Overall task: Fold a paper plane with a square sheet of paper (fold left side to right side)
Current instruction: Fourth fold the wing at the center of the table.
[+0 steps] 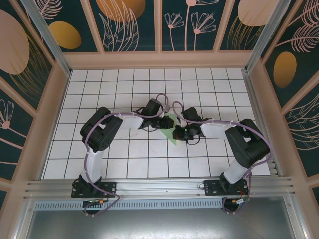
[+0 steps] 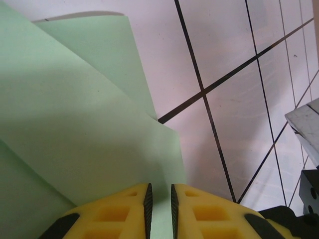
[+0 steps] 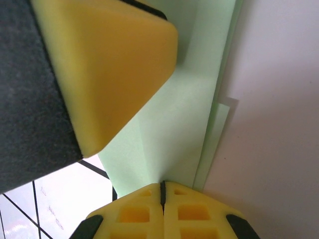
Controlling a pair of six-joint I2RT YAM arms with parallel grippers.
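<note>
White tiles with black grid lines covered the table (image 1: 112, 152), and dark walls (image 1: 129, 25) painted with flowers stood around it. Near the middle of the table we saw the sheet of paper (image 1: 173, 137), pale green and already folded, lying between the two arms, which met over it. The left gripper (image 1: 165, 124) was at the left side of the sheet and the right gripper (image 1: 183, 132) at its right side.

From the left wrist, the yellow fingers (image 2: 114, 214) of the left gripper stood a little apart, with only a narrow slit, and the green paper showed through this slit. Above them one layer of the sheet lay over another, with the tiles to the right.

From the right wrist, the fingers (image 3: 194, 214) of the right gripper were pressed together on the near edge of the sheet, where we saw several layers. One finger of the left gripper rested just above, on or very near the paper.
</note>
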